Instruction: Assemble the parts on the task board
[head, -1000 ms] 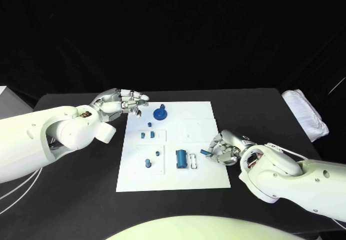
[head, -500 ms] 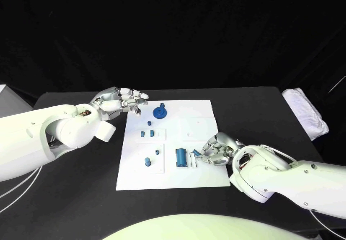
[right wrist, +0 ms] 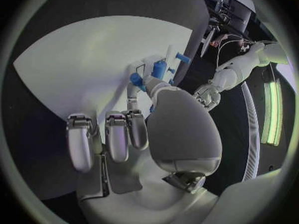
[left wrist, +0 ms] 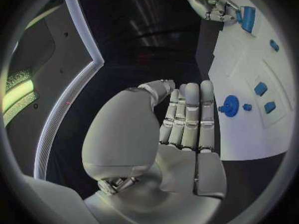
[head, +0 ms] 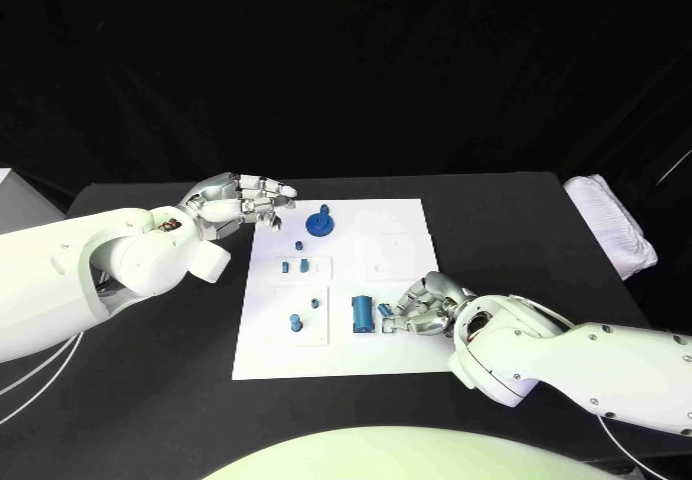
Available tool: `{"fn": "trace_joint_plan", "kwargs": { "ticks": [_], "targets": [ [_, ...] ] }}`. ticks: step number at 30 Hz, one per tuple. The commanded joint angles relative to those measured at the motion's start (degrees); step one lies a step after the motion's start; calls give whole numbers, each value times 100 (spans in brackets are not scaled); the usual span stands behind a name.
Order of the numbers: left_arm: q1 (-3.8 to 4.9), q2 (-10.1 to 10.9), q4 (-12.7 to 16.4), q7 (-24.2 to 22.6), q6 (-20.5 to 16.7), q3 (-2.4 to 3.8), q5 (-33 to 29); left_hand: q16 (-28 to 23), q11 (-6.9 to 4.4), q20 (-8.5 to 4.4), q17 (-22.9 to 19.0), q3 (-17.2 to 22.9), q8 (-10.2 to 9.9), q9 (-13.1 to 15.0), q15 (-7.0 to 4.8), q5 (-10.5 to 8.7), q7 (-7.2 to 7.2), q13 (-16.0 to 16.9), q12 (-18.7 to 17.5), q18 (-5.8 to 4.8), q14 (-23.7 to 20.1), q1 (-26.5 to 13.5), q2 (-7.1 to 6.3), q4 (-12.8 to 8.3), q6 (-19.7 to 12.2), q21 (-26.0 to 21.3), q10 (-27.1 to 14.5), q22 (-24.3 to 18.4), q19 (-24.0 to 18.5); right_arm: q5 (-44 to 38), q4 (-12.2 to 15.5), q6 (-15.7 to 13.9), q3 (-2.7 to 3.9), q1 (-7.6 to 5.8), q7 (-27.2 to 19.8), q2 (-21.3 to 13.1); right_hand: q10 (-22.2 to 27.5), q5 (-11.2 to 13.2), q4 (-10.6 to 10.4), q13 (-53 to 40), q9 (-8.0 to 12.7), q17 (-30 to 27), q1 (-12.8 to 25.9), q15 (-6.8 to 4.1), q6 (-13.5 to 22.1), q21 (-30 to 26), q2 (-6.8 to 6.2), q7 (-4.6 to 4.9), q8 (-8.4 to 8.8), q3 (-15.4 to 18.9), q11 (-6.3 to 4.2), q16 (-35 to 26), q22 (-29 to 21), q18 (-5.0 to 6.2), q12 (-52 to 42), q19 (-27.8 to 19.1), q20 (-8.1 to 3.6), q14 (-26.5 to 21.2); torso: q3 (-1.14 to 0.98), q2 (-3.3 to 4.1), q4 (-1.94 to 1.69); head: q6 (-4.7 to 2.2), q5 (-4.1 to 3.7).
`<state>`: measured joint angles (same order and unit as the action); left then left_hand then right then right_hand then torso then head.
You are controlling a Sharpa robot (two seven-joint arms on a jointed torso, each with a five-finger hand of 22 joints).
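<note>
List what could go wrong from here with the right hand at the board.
1. The right hand holds a small blue part pinched at its fingertips, close beside the tall blue cylinder on the task board; it may knock that cylinder.
2. The pinch looks slight, so the part might slip or tilt.
3. The hand partly hides its target from the head view, so misalignment could go unseen.

we see a white task board [head: 401,350] on a black table [head: 519,215], with small blue parts [head: 320,228] scattered over the board. our two arms are white with silver hands, left hand [head: 238,205] and right hand [head: 421,308]. just right of the table lies a white bundle [head: 613,238] against the black backdrop.
</note>
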<state>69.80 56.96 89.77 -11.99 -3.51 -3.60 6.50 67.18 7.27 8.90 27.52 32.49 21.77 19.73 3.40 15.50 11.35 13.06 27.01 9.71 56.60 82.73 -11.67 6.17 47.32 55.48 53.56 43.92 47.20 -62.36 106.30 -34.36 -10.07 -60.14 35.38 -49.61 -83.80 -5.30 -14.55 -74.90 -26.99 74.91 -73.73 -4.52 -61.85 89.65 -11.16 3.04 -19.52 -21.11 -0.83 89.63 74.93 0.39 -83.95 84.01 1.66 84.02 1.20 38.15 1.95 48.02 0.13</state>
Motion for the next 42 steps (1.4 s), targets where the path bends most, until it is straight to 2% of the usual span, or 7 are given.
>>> {"fn": "trace_joint_plan", "kwargs": {
  "ticks": [1,7,15,18,23,31,42],
  "targets": [
    [3,-2,12,-35,112,3,22,-18,7,9,5,5,35,-5,-5,13,-30,1,27,86,-42,5,47,-9,15,-24,-27,-8,17,118,1,5,-7,18,12,19,-391,22,-30,-1199,10,1509,44,-6,-21,35,1,30,-21,5,-12,37,1507,-39,-28,599,-21,598,3,-3,0,1,-5],
    [3,4,13,-21,118,3,25,-18,7,7,6,4,39,-7,-5,13,-30,1,32,86,-44,7,45,-14,14,-23,-29,-7,17,147,3,21,-7,19,21,30,-393,22,-46,-1202,5,1509,102,-5,-18,35,2,32,-25,12,-10,37,1507,-39,-31,599,-20,598,1,-4,0,4,-6],
    [3,12,8,4,128,3,29,-18,7,7,6,4,39,-7,-5,13,-30,1,32,86,-44,7,45,-14,14,-23,-29,-7,17,225,39,93,-7,19,15,23,-411,23,-147,-1226,-21,1509,417,3,-18,35,-13,39,-53,95,-3,37,1507,-39,-67,599,-13,598,0,-1,0,16,-16],
    [3,14,7,11,132,3,30,-18,7,7,6,4,39,-7,-5,13,-30,1,32,86,-44,7,45,-14,14,-23,-29,-7,17,232,34,141,-7,19,35,10,-416,18,-184,-1233,-35,1509,600,2,-20,35,53,36,-70,118,-4,37,1507,-39,-76,599,-11,598,1,-4,0,18,-22],
    [4,17,5,23,137,3,32,-18,7,7,6,4,39,-7,-5,13,-30,1,32,86,-44,7,45,-14,14,-23,-29,-7,17,237,40,190,-7,19,35,1,-423,13,-174,-1241,-41,1509,624,-1,-32,35,91,26,-81,102,-11,37,1507,-39,-91,599,-13,598,-2,-3,3,20,-23],
    [4,13,-5,46,148,3,41,-18,9,7,6,2,43,-10,-4,15,-29,-1,33,85,-47,4,44,-14,13,-22,-37,-6,17,239,57,187,-7,19,-26,3,-425,15,-172,-1242,-43,1509,636,-2,-32,35,90,26,-83,104,-13,37,1507,-39,-93,599,-13,598,-3,-1,0,22,-16],
    [4,11,-22,79,142,3,50,-19,10,7,7,2,44,-12,-4,16,-28,-2,34,85,-48,3,44,-15,11,-22,-41,-5,17,240,83,205,-7,19,-184,-14,-426,22,-186,-1242,-57,1501,865,-2,-19,35,19,32,-97,215,-9,33,1507,-39,-87,599,-15,596,0,-1,-1,36,-10]
  ]
}}
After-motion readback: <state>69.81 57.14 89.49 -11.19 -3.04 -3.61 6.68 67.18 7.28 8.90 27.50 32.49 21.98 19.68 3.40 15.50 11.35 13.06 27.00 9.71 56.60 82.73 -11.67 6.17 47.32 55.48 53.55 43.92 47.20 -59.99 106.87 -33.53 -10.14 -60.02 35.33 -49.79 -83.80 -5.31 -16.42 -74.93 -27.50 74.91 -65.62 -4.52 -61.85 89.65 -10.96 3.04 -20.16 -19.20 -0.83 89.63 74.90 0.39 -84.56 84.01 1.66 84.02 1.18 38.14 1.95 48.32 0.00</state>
